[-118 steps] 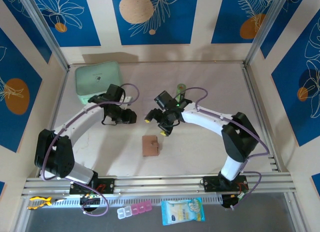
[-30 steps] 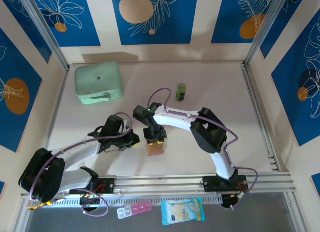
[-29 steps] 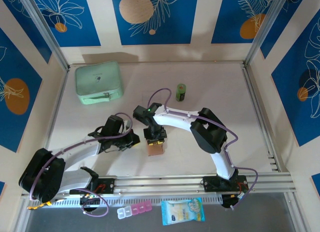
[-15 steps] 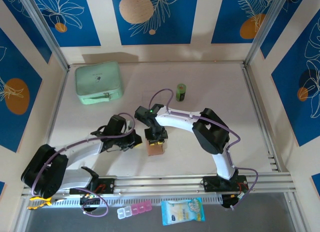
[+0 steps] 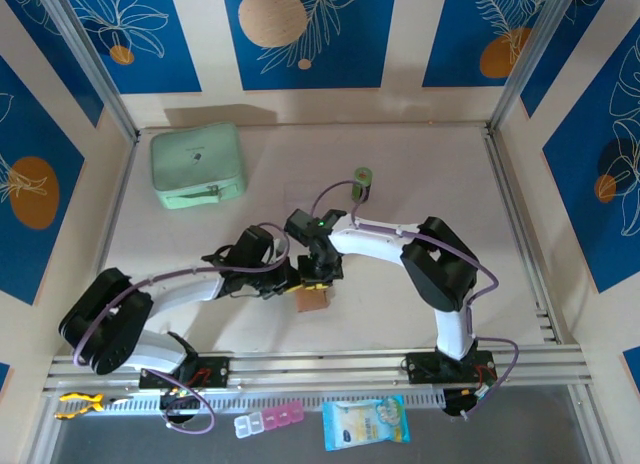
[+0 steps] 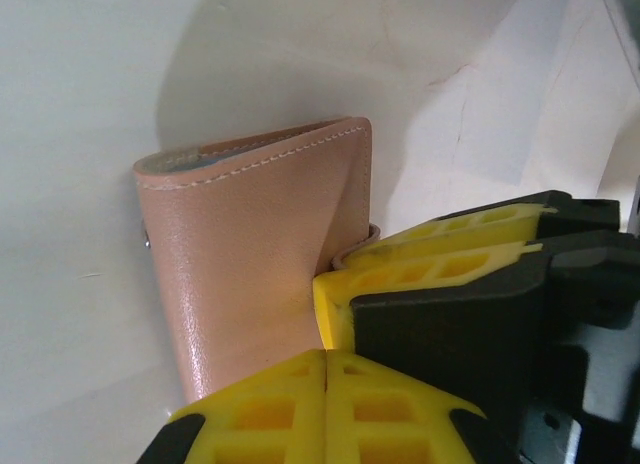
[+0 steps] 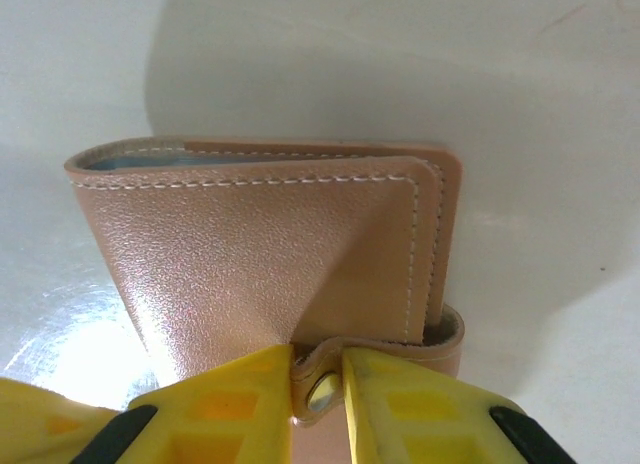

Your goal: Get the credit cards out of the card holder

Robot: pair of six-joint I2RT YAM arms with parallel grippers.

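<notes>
Card holder [image 7: 260, 244]: tan leather look, fine pebbled grain, a soft sheen, pale thread stitched along the edges. Snap tab [image 7: 445, 334] is the same leather, with a shiny metal stud. Right claw [image 7: 318, 379] has yellow moulded plastic fingers, matt. Left claw [image 6: 326, 384] matches, with recessed pockets in the plastic. The white surface [image 7: 300, 54] is smooth, glossy where light strikes.

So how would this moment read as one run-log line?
stage: opening wallet | left end effector: shut, at wallet edge | right end effector: pinching tab | wallet: folded
</notes>
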